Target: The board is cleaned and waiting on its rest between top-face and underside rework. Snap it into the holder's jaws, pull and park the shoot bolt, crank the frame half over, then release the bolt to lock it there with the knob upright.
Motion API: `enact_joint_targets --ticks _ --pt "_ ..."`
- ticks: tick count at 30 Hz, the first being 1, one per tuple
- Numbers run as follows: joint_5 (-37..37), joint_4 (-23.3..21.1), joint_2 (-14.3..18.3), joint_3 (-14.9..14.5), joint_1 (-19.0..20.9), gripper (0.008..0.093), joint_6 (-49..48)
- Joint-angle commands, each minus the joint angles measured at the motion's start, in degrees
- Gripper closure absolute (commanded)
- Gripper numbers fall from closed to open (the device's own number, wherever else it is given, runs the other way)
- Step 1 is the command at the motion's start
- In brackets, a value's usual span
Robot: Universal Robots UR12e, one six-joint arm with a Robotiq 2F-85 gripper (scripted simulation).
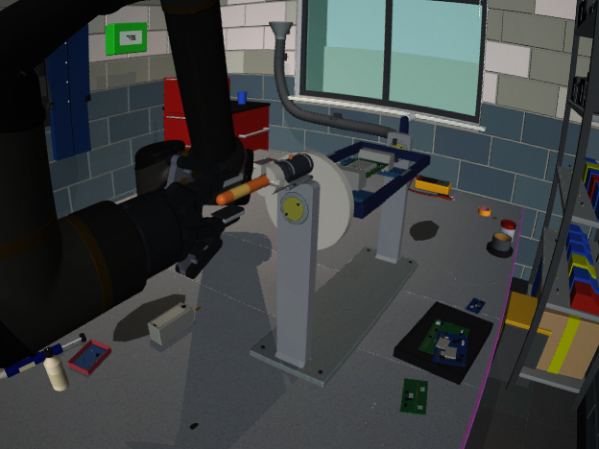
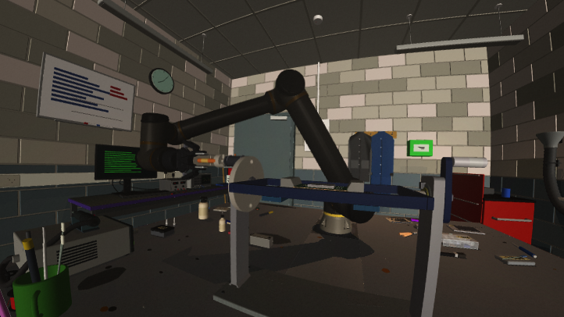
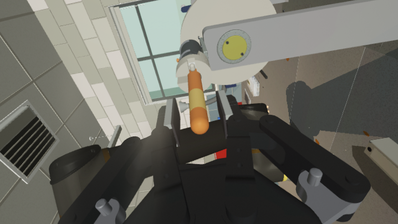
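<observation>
My gripper (image 3: 197, 111) (image 1: 231, 193) (image 2: 199, 161) stands open around the orange shoot-bolt knob (image 3: 197, 103) (image 1: 242, 190) (image 2: 206, 160), which sticks out sideways from the bolt housing (image 1: 295, 169) at the top of the near grey post (image 1: 295, 270). The knob lies between the fingers with room on either side. Behind the pale index disc (image 1: 329, 200) (image 2: 245, 183) the dark blue frame (image 1: 392, 176) (image 2: 331, 193) lies level, with the green board (image 1: 365, 166) held in its jaws. The crank handle (image 2: 469, 162) is at the frame's far end.
The black tray (image 1: 444, 340) with boards sits on the bench to the right of the holder's base plate (image 1: 338, 314). A loose green board (image 1: 414, 396), a small grey box (image 1: 169, 323), a bottle (image 1: 55, 372) and a red tray (image 1: 89, 356) lie around. Shelving (image 1: 566, 217) stands right.
</observation>
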Motion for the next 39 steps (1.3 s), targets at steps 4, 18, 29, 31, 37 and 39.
enact_joint_targets --ticks 4,18,29,31,37,39 --pt "0.0 0.0 0.0 0.0 0.0 0.0509 0.0" --pt "0.0 0.0 0.0 0.0 0.0 0.0334 0.0" --pt "-0.1 0.1 0.2 -0.4 -0.1 0.0334 0.0" --pt "-0.2 0.2 0.3 -0.6 -0.2 0.0334 0.0" --pt "-0.6 0.8 1.2 -2.1 -0.6 0.0334 0.0" --pt "-0.8 1.1 1.6 -2.7 -0.8 0.0334 0.0"
